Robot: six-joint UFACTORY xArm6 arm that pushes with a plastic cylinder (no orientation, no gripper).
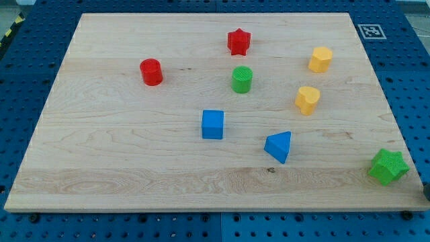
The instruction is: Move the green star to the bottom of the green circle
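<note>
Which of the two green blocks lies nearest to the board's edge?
The green star, at the view's bottom right corner; the green circle stands mid-board.

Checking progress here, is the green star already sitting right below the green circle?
No, the green star lies at the board's bottom-right corner, far from the green circle, with the blue triangle between them.

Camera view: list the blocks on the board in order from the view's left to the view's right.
red cylinder → blue cube → red star and green circle, almost level → blue triangle → yellow heart-like block → yellow hexagon → green star. My tip does not clearly show.
</note>
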